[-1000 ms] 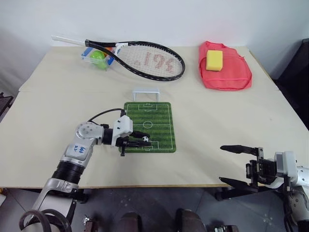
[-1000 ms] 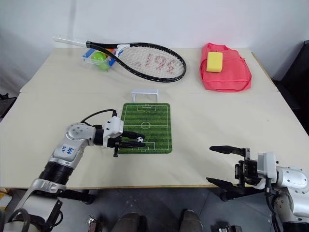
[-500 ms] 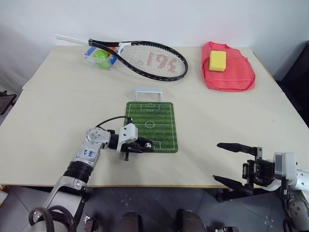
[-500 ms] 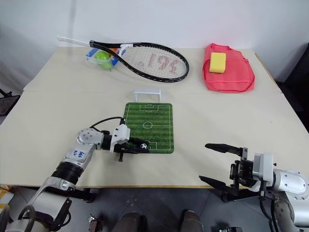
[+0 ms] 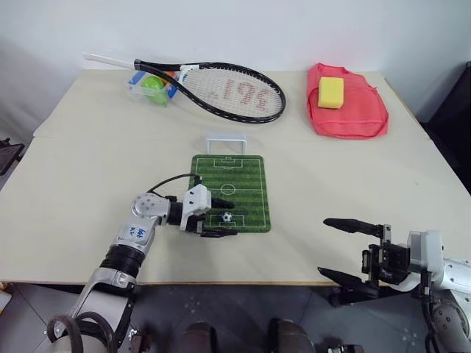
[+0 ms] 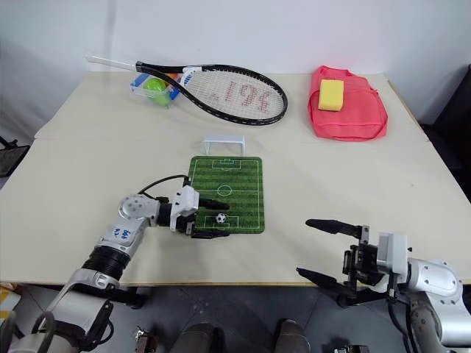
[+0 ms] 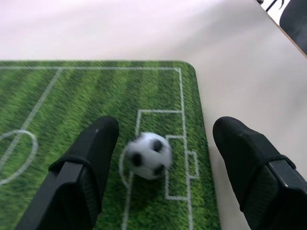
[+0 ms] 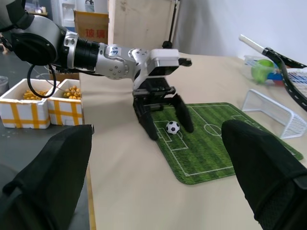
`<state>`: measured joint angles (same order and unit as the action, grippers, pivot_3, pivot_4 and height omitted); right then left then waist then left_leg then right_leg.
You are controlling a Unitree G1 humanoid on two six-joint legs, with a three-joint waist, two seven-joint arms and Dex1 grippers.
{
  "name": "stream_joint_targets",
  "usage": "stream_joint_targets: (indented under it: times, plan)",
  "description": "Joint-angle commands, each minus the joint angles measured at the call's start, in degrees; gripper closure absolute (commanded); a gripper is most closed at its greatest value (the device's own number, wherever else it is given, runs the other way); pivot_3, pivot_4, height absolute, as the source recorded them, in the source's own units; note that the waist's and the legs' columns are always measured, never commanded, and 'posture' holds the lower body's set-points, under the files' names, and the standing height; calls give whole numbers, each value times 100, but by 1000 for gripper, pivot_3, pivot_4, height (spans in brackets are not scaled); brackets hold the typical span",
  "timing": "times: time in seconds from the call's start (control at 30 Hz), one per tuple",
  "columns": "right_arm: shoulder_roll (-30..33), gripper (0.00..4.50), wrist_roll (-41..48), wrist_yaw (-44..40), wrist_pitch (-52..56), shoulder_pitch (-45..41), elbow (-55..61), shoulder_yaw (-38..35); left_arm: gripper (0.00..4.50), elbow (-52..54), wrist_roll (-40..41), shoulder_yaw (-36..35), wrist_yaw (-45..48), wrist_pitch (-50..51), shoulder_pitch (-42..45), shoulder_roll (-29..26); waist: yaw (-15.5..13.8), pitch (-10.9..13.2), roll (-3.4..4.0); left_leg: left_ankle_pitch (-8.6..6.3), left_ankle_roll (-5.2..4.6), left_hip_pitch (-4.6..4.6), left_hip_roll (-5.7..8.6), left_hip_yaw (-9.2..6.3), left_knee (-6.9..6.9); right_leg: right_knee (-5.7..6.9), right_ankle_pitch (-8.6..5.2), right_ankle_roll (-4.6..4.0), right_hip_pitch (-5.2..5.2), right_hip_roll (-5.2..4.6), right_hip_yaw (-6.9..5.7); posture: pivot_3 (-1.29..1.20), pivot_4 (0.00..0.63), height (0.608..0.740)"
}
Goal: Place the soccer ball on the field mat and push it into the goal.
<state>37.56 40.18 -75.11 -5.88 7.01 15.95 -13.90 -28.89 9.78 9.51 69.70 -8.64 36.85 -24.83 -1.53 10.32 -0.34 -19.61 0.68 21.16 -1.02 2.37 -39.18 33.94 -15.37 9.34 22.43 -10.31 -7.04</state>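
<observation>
The soccer ball (image 5: 227,217) lies on the near end of the field mat (image 5: 243,173), inside the white penalty-box lines. My left gripper (image 5: 233,218) is low over the mat and open. One black finger stands on each side of the ball (image 7: 147,155), which sits closer to one finger (image 7: 91,148). The white goal (image 5: 225,142) stands upright just beyond the mat's far end. My right gripper (image 5: 326,246) is open and holds nothing, above the table's near edge on the right.
At the back of the table lies a tennis racket (image 5: 228,92). Its handle rests over a clear box holding a green tennis ball (image 5: 153,85). A red bag (image 5: 349,118) with a yellow sponge (image 5: 331,92) on it lies at the back right.
My left gripper has opened and let go of the soccer ball, which now rests on the mat between its fingers. The right arm has barely moved.
</observation>
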Motion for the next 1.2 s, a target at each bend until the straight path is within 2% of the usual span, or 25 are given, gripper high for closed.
stream_joint_targets:
  times: [0.03, 0.3, 0.5, 0.53, 0.63, 0.73, 0.87, 0.9, 1.0, 1.2]
  plan:
    - [-38, 0, 65, 43, 22, 39, 250, -21, 876, 294, 195, -208, 7, -55, -57, -46, 0, 0, 0, 0, 0, 0, 0, 0, 0, 0, 0, 0, 0, 0, 0, 0, 150, 740]
    - [-51, 0, 64, 2, 87, 94, 228, 31, 876, 1521, 1060, -732, 545, 473, -648, -625, 24, 0, 0, 0, 0, -1, -1, -1, 0, 0, 0, 0, 1, 0, 1, 0, 150, 740]
    - [-195, 0, 3, 137, -32, -292, -76, -54, 876, 2392, 1953, -1644, 687, 1108, -1415, -1318, 34, 0, 1, 0, 0, -5, -5, 0, 0, 2, 1, -1, 1, 1, 6, 0, 150, 740]
    - [-190, 0, -20, 98, -69, -353, -176, -91, 1268, 2466, 2040, -1808, 808, 1211, -1743, -1528, 34, 0, 2, 0, 0, -5, -5, -1, 0, 2, 1, -1, 2, 0, 6, 0, 150, 740]
    - [-242, 0, -162, 203, -247, -621, -581, -246, 2074, 2535, 2141, -2192, 1035, 1229, -2676, -1874, 72, -1, 4, -2, -1, -6, -5, 1, 7, -1, 0, -2, 3, 1, 7, 0, 150, 740]
    - [-301, 0, -280, 392, -399, -838, -973, -374, 3002, 2849, 2175, -2289, 950, 1033, -3294, -1731, 61, 2, 7, -4, -4, -6, -5, 4, 8, -5, 0, -2, 4, 0, 8, 0, 150, 740]
    - [-262, 0, -338, 352, -474, -913, -1235, -435, 4303, 3437, 2211, -2112, 562, 1217, -3566, -1399, -53, 2, 7, -5, -5, -1, -4, -5, 4, -3, 1, -4, 0, -1, 4, 0, 150, 740]
    - [-230, 0, -319, 295, -483, -891, -1263, -455, 4485, 3529, 2181, -2000, 495, 1240, -3591, -1283, -48, 1, 8, -5, -5, -2, -4, -5, 4, -2, 1, -4, 0, -1, 4, 0, 150, 740]
    - [-145, 0, -257, 113, -496, -801, -1285, -493, 4485, 3716, 2056, -1701, 278, 1279, -3549, -1013, 6, 0, 11, -5, -5, -4, -3, 1, 4, -3, 2, -4, 0, -1, 7, 0, 150, 740]
    - [-19, 0, -129, -240, -424, -592, -1134, -484, 4485, 3523, 1716, -999, -100, 1567, -2873, -688, 16, -1, 12, -4, -4, -8, -3, 4, 3, 0, 3, -6, -1, 0, 8, 0, 150, 740]
